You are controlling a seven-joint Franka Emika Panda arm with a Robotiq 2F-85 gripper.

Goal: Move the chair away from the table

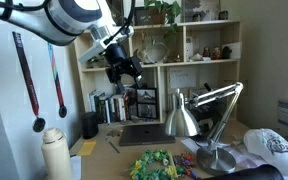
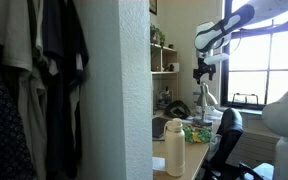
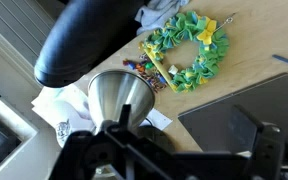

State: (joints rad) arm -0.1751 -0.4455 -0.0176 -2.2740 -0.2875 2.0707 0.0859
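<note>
The black chair (image 2: 227, 133) stands at the front edge of the table (image 2: 187, 168), a wide desk with a pale tan wood top. In the wrist view the chair's dark rounded back (image 3: 89, 40) fills the upper left, over the table (image 3: 259, 35). My gripper (image 1: 125, 70) hangs high above the table (image 1: 104, 137), well clear of the chair, and it also shows in an exterior view (image 2: 205, 71). In the wrist view the gripper (image 3: 189, 150) is open and empty, with its fingers spread wide.
A silver desk lamp (image 1: 184, 118) stands on the table, its cone (image 3: 124, 95) just below the gripper. A green wreath (image 3: 189, 52), a dark closed laptop (image 3: 244, 110) and a cream bottle (image 1: 55, 153) lie nearby. A light-wood shelf unit (image 1: 189, 55) rises behind.
</note>
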